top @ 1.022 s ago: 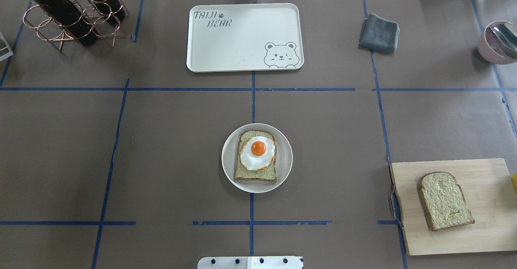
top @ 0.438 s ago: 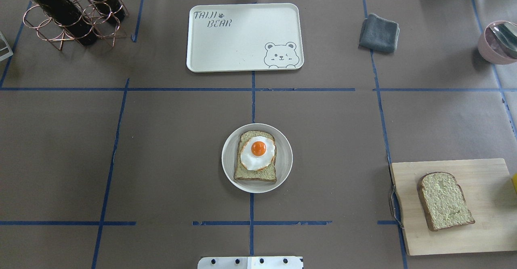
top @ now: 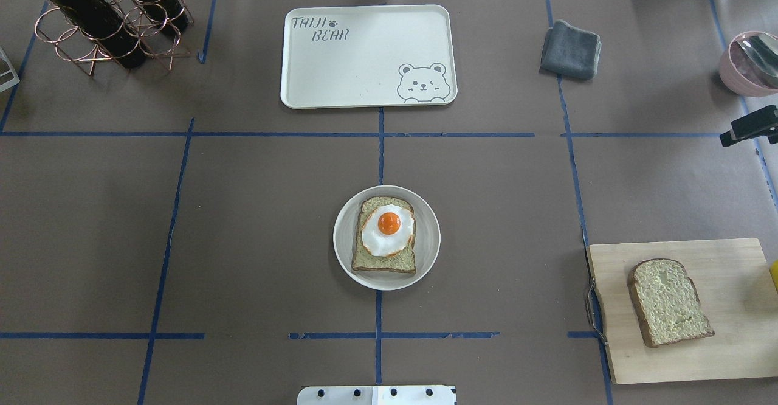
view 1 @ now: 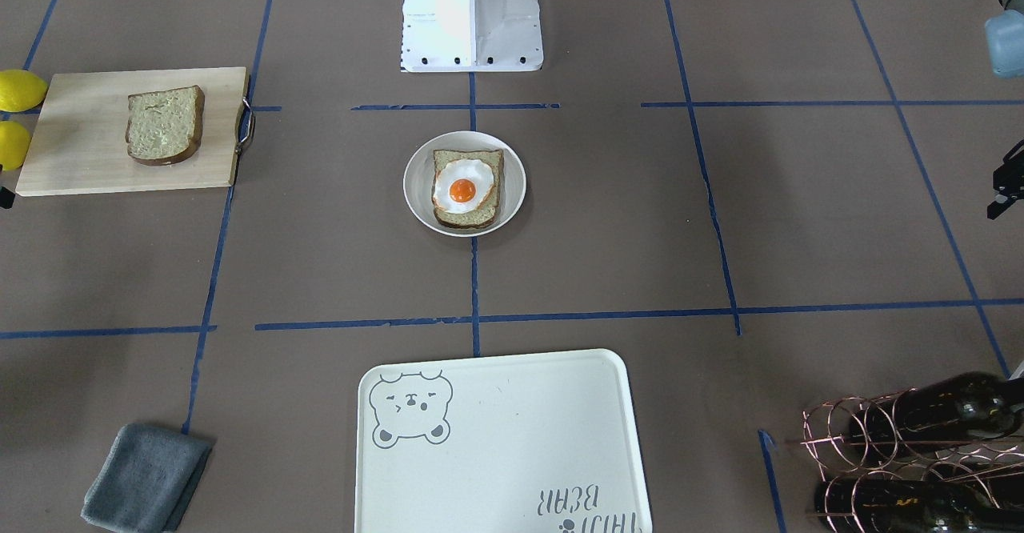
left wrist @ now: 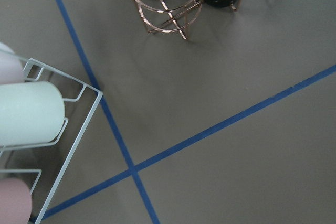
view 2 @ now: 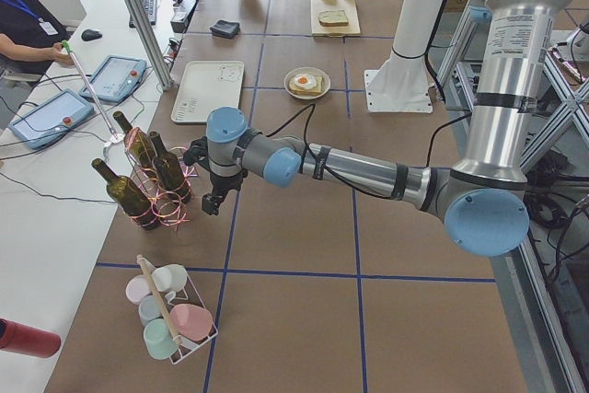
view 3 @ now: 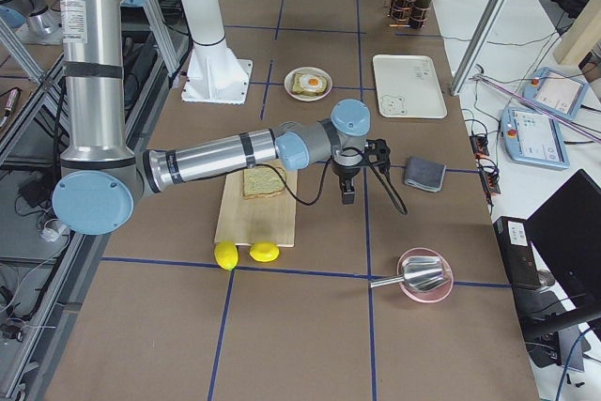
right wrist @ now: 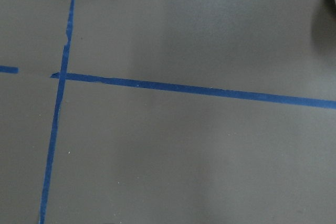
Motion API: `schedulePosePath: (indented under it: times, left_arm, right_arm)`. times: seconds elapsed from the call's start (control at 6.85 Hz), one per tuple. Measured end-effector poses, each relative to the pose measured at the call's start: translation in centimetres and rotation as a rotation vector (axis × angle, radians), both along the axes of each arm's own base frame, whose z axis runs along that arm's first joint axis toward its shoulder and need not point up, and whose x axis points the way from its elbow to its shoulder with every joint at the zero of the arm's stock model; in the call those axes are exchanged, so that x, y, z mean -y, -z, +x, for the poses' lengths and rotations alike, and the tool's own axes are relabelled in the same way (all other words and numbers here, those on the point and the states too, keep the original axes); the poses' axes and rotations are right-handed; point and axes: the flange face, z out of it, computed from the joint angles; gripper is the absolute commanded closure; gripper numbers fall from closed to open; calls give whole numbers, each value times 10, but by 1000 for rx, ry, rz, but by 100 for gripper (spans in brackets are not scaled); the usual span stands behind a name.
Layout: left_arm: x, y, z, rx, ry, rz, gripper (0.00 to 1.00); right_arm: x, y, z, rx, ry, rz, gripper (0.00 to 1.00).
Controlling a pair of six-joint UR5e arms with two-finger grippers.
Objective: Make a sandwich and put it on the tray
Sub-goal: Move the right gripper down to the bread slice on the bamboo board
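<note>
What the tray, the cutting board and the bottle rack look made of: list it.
Tray: probably plastic, matte off-white, with a smooth moulded rim and printed grey bear.
Cutting board: pale wood, unvarnished by the look, faint grain showing.
Bottle rack: thin metal wire with a shiny copper-coloured finish.

A robotics lab: blue tape grid [top: 273,134] on the table [top: 243,210], teach pendants [view 2: 115,77], aluminium framing [view 2: 138,16].
</note>
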Motion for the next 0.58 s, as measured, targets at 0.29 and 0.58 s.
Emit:
schedulePosePath:
  times: [0.29, 0.58]
  left_arm:
    - [0, 8, 14, -25, 24, -10, 0]
    - [-1, 15, 18, -53, 47, -29, 0]
  right_arm:
    - [-63, -23, -36, 57, -78, -15, 0]
    - [-125, -34, -52, 47, -90, -61, 0]
